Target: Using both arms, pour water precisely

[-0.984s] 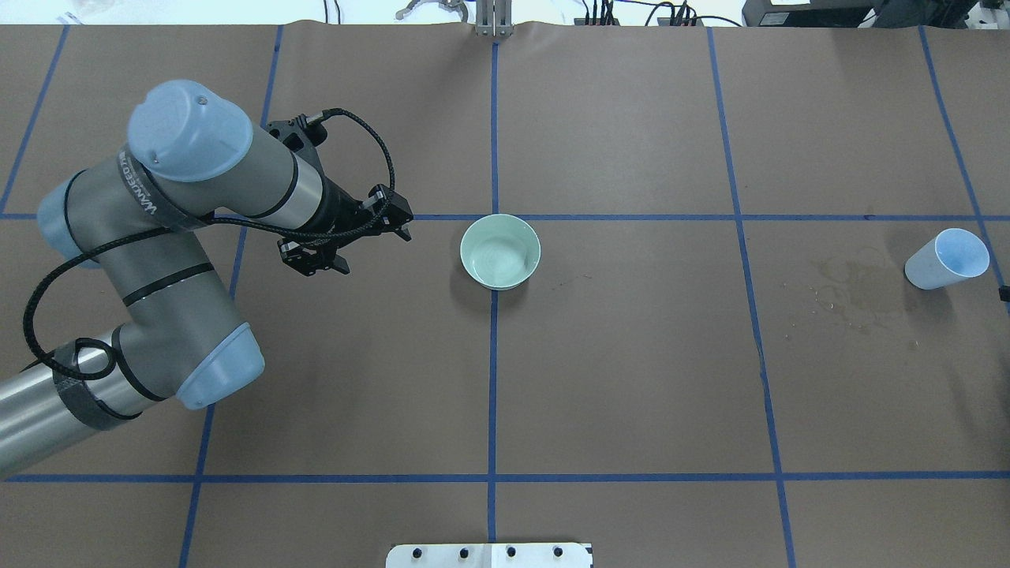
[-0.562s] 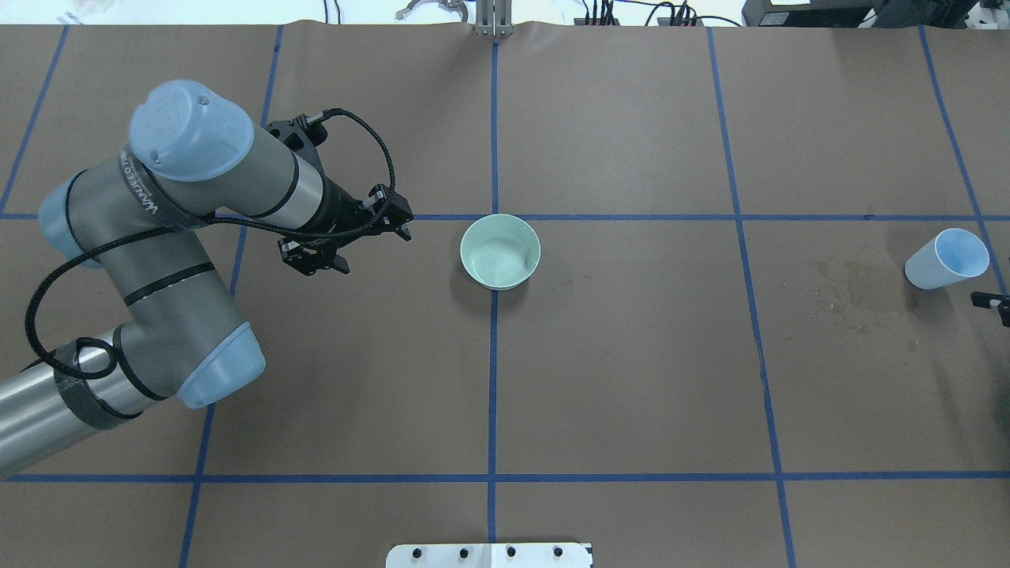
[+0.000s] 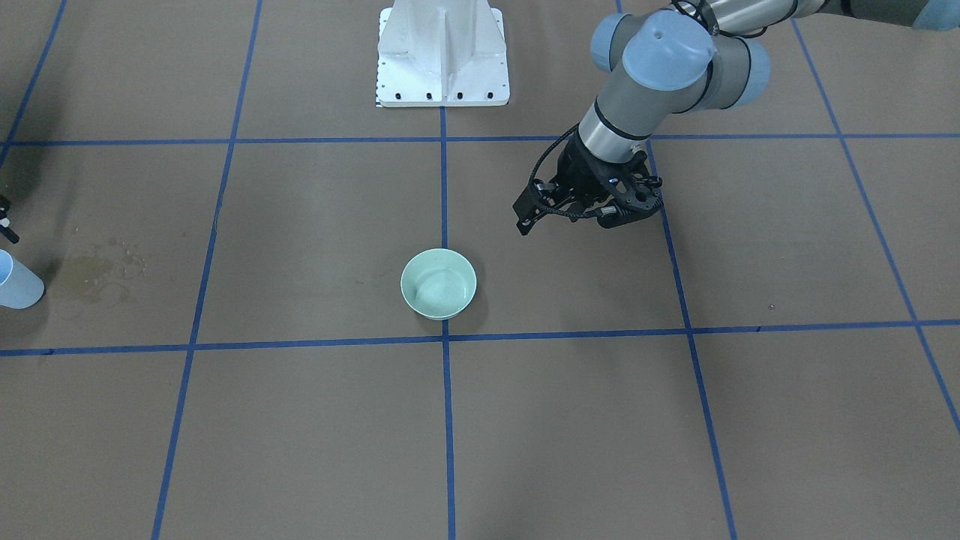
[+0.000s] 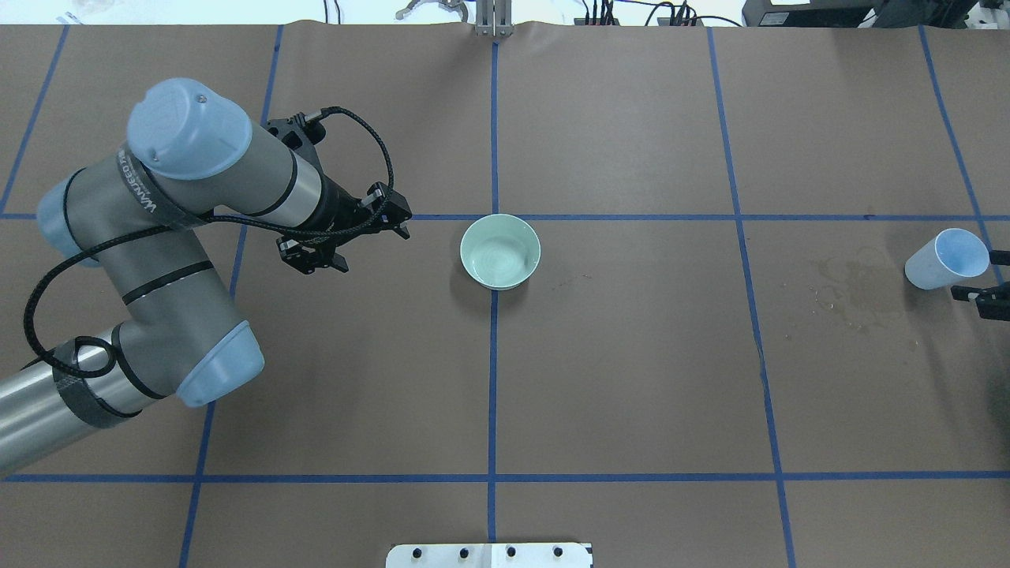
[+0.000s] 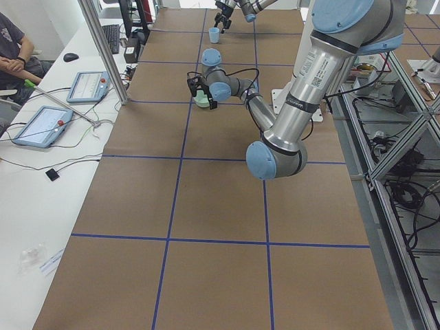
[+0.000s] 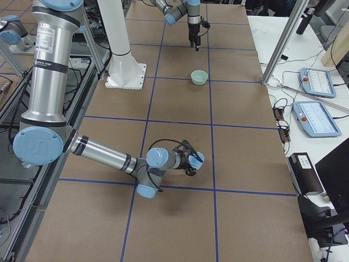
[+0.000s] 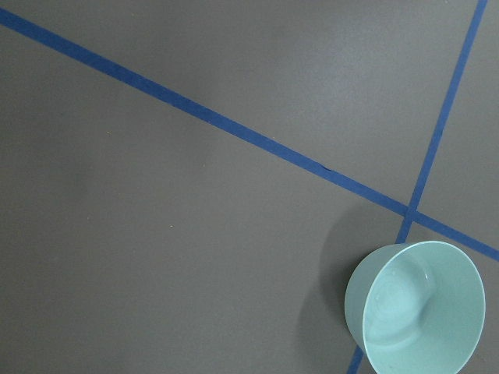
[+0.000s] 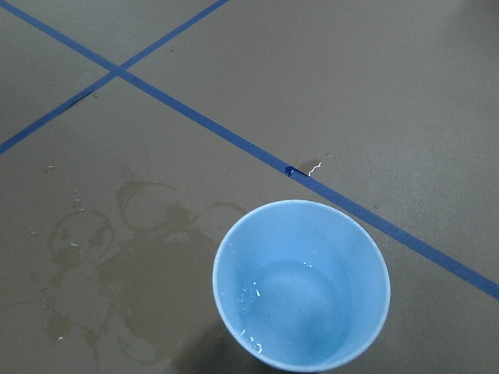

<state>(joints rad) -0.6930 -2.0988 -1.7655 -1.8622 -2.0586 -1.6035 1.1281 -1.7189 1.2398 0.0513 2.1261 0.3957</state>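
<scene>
pouring job at its opening stage: the water (image 8: 300, 312) sits as a shallow pool in the bottom of a blue cup (image 8: 301, 284), showing only as small glints. the cup stands upright at the far right of the paper-covered counter (image 4: 631, 379), just beside a crossing of blue tape lines (image 8: 234, 140).

the right pincer (image 4: 990, 276) comes in at the overhead view's right edge, its two fingers spread apart just beside the cup and gripping nothing; in the right side view the right arm (image 6: 103, 153) lies low over the counter with its tip at the cup. no lift is under way.

well apart from it, near the middle of the counter, a pale green bowl (image 4: 500, 252) rests on a tape line. no water can be made out in it from above or from the left wrist camera. the left pincer (image 4: 363, 244) hangs above the counter near the bowl, on the robot's left of it, spread wide and empty, touching nothing. the left arm (image 4: 166, 260) reaches in from that side.

a dried-looking wet patch (image 8: 117, 257) with ring marks stains the paper next to the cup.

judged from this, nothing of the pour is done. left to do, it seems: close on the cup, carry it level across to the bowl, steady or present the bowl with the other arm, and tip slowly so the small amount lands inside and does not add to the stain.
</scene>
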